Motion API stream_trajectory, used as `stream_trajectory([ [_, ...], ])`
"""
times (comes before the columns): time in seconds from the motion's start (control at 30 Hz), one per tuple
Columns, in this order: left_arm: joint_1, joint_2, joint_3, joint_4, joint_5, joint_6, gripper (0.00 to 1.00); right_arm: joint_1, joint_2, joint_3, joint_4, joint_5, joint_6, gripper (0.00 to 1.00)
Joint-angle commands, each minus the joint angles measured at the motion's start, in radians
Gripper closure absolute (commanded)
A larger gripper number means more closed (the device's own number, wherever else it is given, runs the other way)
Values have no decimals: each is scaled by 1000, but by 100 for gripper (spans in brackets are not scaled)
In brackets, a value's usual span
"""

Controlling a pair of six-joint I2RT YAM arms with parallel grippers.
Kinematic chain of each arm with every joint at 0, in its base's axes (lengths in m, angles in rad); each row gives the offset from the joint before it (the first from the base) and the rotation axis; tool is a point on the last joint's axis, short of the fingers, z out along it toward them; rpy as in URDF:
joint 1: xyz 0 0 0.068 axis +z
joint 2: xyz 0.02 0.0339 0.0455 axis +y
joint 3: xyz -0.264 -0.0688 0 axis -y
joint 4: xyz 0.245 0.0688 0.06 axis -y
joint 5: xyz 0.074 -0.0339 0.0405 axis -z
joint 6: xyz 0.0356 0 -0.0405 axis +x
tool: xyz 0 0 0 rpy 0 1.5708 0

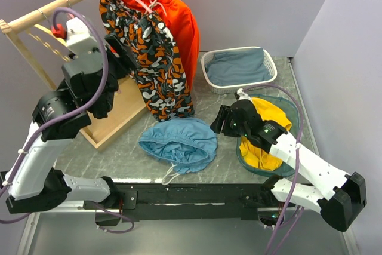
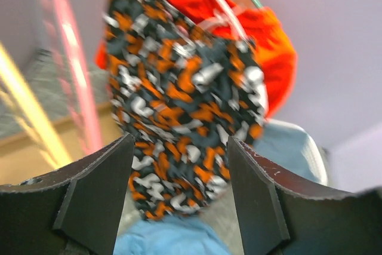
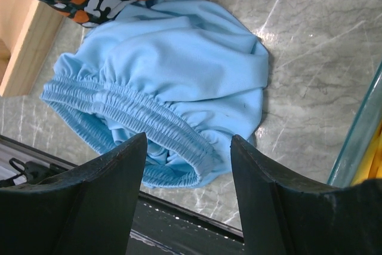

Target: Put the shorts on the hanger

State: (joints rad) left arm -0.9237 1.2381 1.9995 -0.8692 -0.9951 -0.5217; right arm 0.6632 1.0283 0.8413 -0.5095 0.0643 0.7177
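Observation:
The light sky-blue shorts (image 1: 179,141) lie bunched on the marble table near its front edge, waistband (image 3: 128,108) toward the arms and a white drawstring (image 1: 169,175) trailing off. My right gripper (image 1: 218,121) (image 3: 188,141) hovers open just right of the shorts, empty, with the waistband's end showing between its fingers. My left gripper (image 1: 122,58) (image 2: 179,147) is raised by the rack, open and empty, facing the camouflage shorts (image 2: 179,100). The hanger (image 2: 74,76) shows as a blurred pink bar at the left of the left wrist view; the left arm hides it from above.
A wooden rail (image 1: 65,1) carries camouflage shorts (image 1: 152,58) on a pink hanger and orange shorts (image 1: 182,22). The rack's wooden base (image 1: 113,120) sits left. A white basket (image 1: 209,79) holds grey-blue cloth. A green tub (image 1: 290,107) holds yellow cloth. A yellow hanger (image 2: 33,111) hangs beside the pink one.

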Motion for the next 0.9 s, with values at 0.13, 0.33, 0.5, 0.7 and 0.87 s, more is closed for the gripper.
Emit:
stream_trajectory([
  [0.13, 132, 79, 104, -34, -96, 86, 30, 6, -50, -21, 19, -1, 5, 34],
  [0.33, 201, 112, 104, -25, -138, 104, 31, 6, -66, -25, -1, 8, 2, 34],
  [0.5, 240, 121, 99, -5, -145, 123, 31, 6, -73, -31, -4, 5, 3, 34],
  [0.7, 304, 135, 85, 2, -113, 134, 31, 6, -71, -38, -1, 3, 5, 34],
  [0.87, 399, 150, 79, 4, -33, 126, 31, 7, -66, -33, -6, -11, 2, 34],
])
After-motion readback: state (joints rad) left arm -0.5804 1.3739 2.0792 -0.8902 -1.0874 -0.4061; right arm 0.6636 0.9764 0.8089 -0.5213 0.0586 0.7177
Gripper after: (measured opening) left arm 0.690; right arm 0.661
